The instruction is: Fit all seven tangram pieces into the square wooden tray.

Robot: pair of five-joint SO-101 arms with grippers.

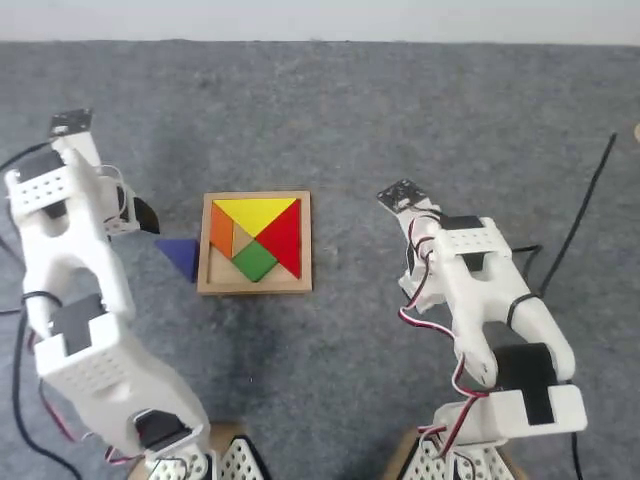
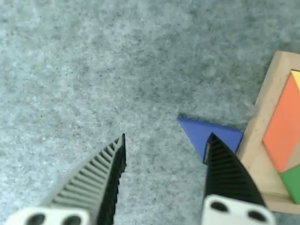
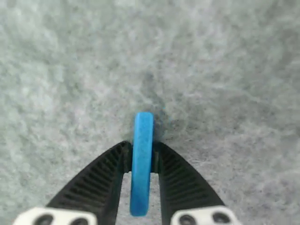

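The square wooden tray [image 1: 305,243] holds a yellow triangle [image 1: 255,212], a red triangle [image 1: 284,240], an orange piece [image 1: 221,232] and a green square [image 1: 254,262]. A dark blue triangle [image 1: 181,256] lies flat on the mat against the tray's left rim. My left gripper [image 2: 167,138] hovers open just left of it, one fingertip [image 2: 213,143] over the dark blue triangle [image 2: 206,130] beside the tray [image 2: 262,126]. My right gripper [image 3: 142,146] is shut on a light blue piece [image 3: 142,136] held edge-on against the mat, right of the tray.
Grey felt mat [image 1: 330,110] covers the whole table. The right arm [image 1: 470,270] stands right of the tray and the left arm [image 1: 70,250] left of it. A black cable [image 1: 585,215] runs along the far right.
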